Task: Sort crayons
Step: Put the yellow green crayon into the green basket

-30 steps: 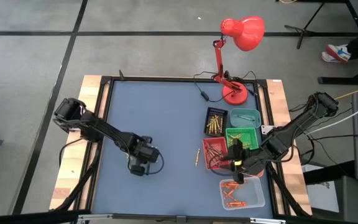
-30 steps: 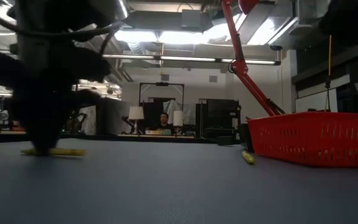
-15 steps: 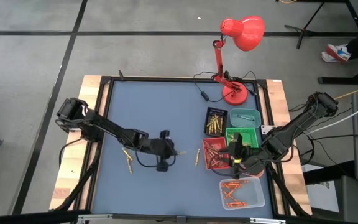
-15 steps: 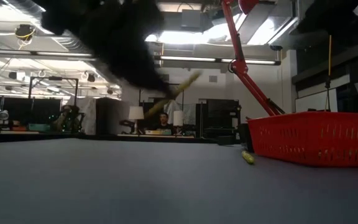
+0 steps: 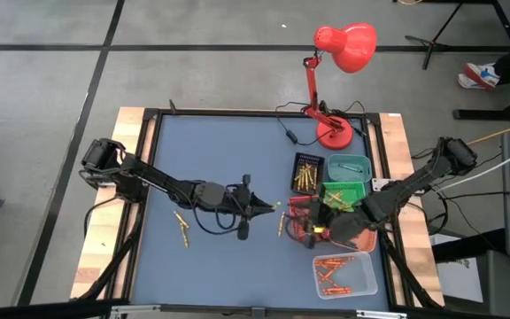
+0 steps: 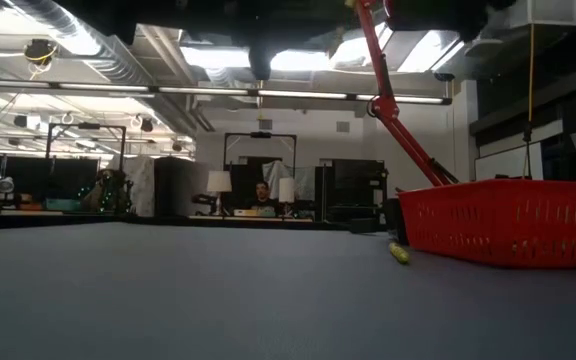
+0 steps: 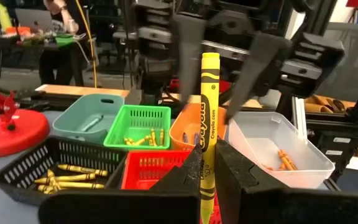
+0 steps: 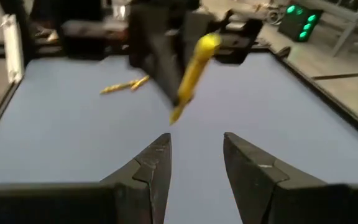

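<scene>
Pinching a yellow paper-wrapped wax crayon (image 7: 208,118) upright between pressed-together fingers, your left gripper (image 5: 268,207) is hovering over the blue table (image 5: 220,151), just beside the red slotted plastic tray (image 5: 301,218). Your right gripper (image 5: 315,228) is facing it over that red tray with fingers (image 8: 153,163) spread and nothing between them. Two loose yellow crayons (image 5: 181,224) are lying near the table's left edge. More yellow crayons are filling the black slotted tray (image 7: 23,163); orange ones are lying in the clear plastic bin (image 5: 361,282).

The right wrist view blurs the yellow crayon (image 8: 191,68); its lower end sticks out past the left gripper's fingers.
</scene>
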`<state>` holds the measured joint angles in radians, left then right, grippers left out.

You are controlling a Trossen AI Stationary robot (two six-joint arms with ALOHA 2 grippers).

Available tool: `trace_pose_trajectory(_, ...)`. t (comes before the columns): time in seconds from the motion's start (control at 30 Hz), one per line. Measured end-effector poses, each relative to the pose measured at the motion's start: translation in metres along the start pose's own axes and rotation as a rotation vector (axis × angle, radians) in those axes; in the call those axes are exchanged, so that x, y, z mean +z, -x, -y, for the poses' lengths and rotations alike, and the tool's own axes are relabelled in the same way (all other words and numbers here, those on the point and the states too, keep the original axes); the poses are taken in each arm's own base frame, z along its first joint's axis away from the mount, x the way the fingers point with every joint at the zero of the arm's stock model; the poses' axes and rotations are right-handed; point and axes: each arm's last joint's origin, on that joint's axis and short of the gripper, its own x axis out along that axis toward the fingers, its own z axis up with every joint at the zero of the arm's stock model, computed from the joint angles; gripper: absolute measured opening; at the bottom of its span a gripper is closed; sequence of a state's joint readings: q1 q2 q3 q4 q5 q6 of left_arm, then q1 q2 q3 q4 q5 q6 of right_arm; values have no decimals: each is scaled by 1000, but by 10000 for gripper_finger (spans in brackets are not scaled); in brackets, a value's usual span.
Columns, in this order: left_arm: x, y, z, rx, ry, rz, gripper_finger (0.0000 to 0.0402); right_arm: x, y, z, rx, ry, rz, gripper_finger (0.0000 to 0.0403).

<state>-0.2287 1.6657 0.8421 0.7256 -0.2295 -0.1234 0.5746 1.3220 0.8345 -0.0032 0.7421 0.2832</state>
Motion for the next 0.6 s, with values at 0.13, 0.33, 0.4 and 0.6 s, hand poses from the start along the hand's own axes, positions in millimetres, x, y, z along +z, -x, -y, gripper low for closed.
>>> trace_pose_trajectory(0.13, 0, 1, 5, -17, -30, 1, 8, 7, -15, 9, -34, -17, 48, 145)
trace_pose_trajectory(0.33, -1, 3, 11, -40, -32, -1, 8, 16, -26, 15, 202, 23, 63, 145)
trace_pose_trajectory(0.4, -1, 3, 12, -41, -33, -2, 8, 18, -28, 16, 271, 16, 71, 145)
trace_pose_trajectory(0.6, -1, 3, 12, -37, -33, -2, 8, 22, -29, 17, 297, 20, 103, 145)
